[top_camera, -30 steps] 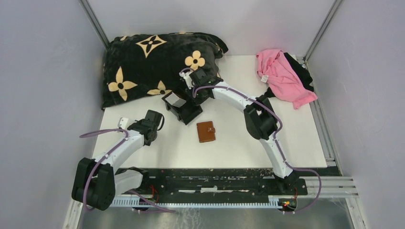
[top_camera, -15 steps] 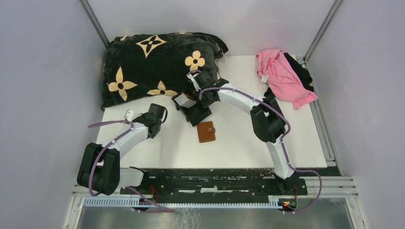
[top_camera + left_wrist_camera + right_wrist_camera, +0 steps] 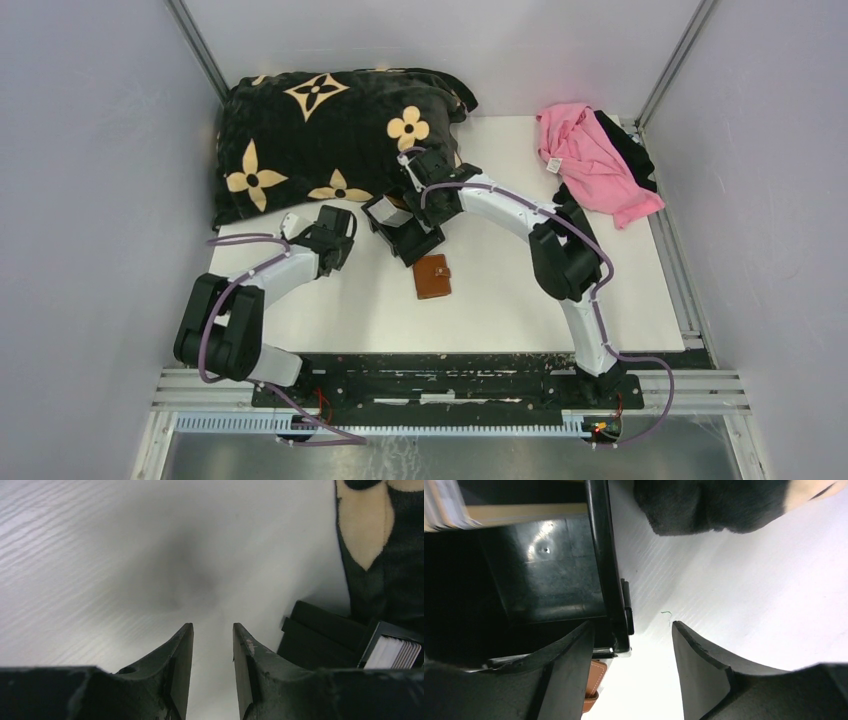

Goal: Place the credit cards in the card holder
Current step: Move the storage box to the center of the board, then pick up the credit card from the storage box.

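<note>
The right tool gapes wide at the black tray's wall, while the left tool, narrow and empty, hangs over the surface.

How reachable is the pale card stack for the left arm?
Probably yes: only bare white table separates left fingers from the black plastic tray; its pale card stack stands exposed.

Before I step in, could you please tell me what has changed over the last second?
The right gripper dragged the black tray toward the wallet, then opened and let it go. The left gripper advanced toward the tray. The wallet, blanket and pink cloth stayed put.
</note>
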{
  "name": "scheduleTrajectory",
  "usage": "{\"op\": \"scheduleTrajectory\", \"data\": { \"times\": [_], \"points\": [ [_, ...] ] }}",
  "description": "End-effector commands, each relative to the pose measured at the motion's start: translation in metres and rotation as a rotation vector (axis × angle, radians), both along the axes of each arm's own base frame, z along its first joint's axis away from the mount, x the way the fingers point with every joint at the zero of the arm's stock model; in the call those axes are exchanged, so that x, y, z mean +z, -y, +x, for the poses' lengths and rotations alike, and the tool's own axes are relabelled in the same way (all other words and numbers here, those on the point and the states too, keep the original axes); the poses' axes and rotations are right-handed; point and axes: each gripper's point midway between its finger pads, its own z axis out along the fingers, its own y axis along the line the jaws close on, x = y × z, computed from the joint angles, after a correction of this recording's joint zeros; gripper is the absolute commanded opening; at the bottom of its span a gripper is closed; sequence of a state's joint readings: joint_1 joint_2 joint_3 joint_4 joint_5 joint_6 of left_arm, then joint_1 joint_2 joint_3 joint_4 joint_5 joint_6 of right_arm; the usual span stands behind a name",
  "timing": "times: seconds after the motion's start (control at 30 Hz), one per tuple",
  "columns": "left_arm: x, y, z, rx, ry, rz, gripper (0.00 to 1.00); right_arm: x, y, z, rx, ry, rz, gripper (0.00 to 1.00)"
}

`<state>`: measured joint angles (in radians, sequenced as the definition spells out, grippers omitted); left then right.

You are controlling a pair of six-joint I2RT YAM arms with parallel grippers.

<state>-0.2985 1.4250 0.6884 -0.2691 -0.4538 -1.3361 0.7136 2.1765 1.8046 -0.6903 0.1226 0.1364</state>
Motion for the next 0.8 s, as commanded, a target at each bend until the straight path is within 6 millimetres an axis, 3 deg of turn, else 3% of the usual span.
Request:
{"op": "scheduleTrajectory", "data": {
  "times": [0.0, 0.23, 0.53, 0.77],
  "points": [
    [0.02, 0.017, 0.029, -0.078, 0.075, -0.021, 0.42, 0.089, -0.018, 0.02, 0.016, 0.173, 0.113, 0.65],
    [0.018, 0.033, 0.044, -0.146, 0.09, -0.057, 0.42, 0.115, -0.054, 0.025, 0.112, 0.155, 0.221, 0.64],
    [0.014, 0.043, 0.051, -0.212, 0.076, -0.06, 0.42, 0.096, -0.098, 0.029, 0.171, 0.055, 0.336, 0.6],
    [0.012, 0.048, 0.057, -0.251, 0.065, -0.053, 0.42, 0.081, -0.109, 0.039, 0.164, 0.035, 0.363, 0.61]
  ]
}}
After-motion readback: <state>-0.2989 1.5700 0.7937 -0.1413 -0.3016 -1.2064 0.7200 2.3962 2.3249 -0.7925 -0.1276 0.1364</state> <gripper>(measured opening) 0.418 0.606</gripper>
